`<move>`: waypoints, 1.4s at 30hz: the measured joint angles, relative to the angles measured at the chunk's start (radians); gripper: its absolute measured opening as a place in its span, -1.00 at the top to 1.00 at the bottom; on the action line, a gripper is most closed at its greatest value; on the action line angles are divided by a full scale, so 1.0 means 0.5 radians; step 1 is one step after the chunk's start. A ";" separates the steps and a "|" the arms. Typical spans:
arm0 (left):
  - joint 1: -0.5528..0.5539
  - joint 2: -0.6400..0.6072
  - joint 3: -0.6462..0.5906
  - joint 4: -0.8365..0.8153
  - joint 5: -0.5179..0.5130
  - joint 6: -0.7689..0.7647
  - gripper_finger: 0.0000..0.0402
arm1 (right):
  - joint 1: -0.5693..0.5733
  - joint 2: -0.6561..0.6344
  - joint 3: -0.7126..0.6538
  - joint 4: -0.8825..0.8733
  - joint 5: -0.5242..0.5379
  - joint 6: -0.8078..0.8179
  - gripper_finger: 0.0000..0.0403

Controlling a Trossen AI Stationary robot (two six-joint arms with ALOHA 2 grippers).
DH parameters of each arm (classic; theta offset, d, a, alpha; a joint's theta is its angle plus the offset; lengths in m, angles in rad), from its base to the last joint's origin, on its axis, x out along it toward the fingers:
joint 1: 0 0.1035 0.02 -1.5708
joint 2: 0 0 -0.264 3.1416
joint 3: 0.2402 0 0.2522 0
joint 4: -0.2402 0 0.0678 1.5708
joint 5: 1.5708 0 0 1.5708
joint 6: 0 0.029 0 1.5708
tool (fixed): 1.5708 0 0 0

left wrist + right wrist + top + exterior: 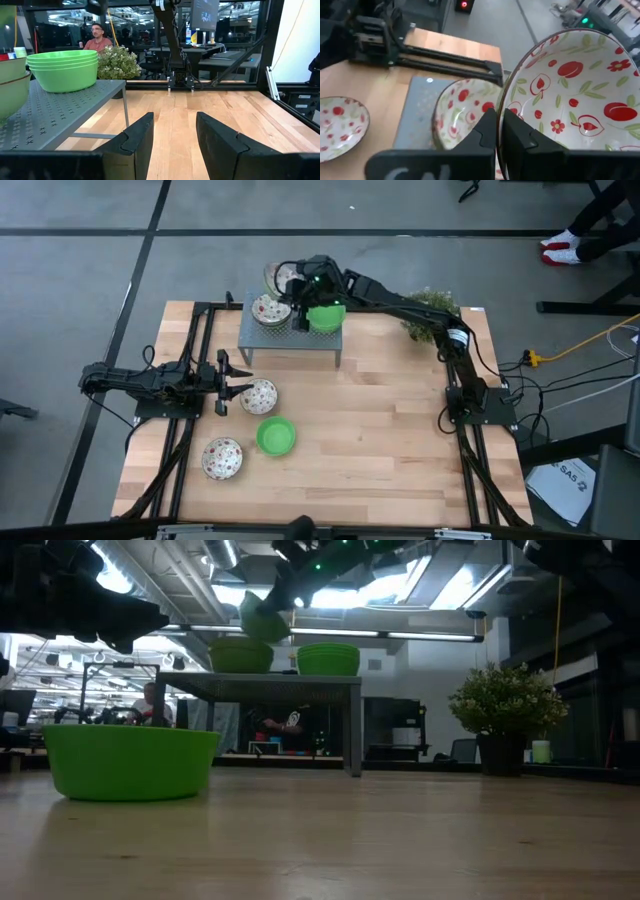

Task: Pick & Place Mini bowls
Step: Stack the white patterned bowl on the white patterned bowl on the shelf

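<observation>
A grey perforated shelf (300,345) stands at the table's far middle. It bears a stack of patterned mini bowls (270,310) and a stack of green bowls (326,318). My right gripper (297,284) hovers above the shelf's far edge, shut on another patterned bowl (280,276). On the table lie a patterned bowl (258,395), a green bowl (276,436) and a second patterned bowl (222,458), each resting on its base. My left gripper (236,380) stands open at the table's left, beside the nearest patterned bowl, with nothing between its fingers (137,137). My right gripper pinches the patterned bowl's rim (506,102), one finger (522,137) inside the bowl and the other outside. The fingers slant downward toward the table's left. The bowl (580,85) is lifted clear and tilted on edge, above the stacked patterned bowl (460,115) on the shelf.
A small bushy plant (432,308) stands at the far right corner. Black frame rails (195,330) run along both sides of the table. Bare wood lies between the shelf and the near edge on the right. A person (97,37) sits beyond the table.
</observation>
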 joint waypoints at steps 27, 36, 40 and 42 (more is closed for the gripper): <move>0.000 0.000 0.000 0.000 0.000 0.000 0.29 | 0.114 0.087 0.001 -0.134 0.029 -0.341 0.90; 0.000 0.000 0.000 0.000 0.000 0.000 0.29 | 0.113 0.087 0.001 -0.178 0.025 -0.356 0.85; 0.000 0.000 0.000 0.000 -0.001 0.000 0.29 | 0.113 0.087 0.001 -0.216 0.025 -0.365 0.89; 0.000 0.000 0.000 0.000 0.000 0.000 0.29 | 0.114 0.096 0.001 -0.212 0.024 -0.369 0.90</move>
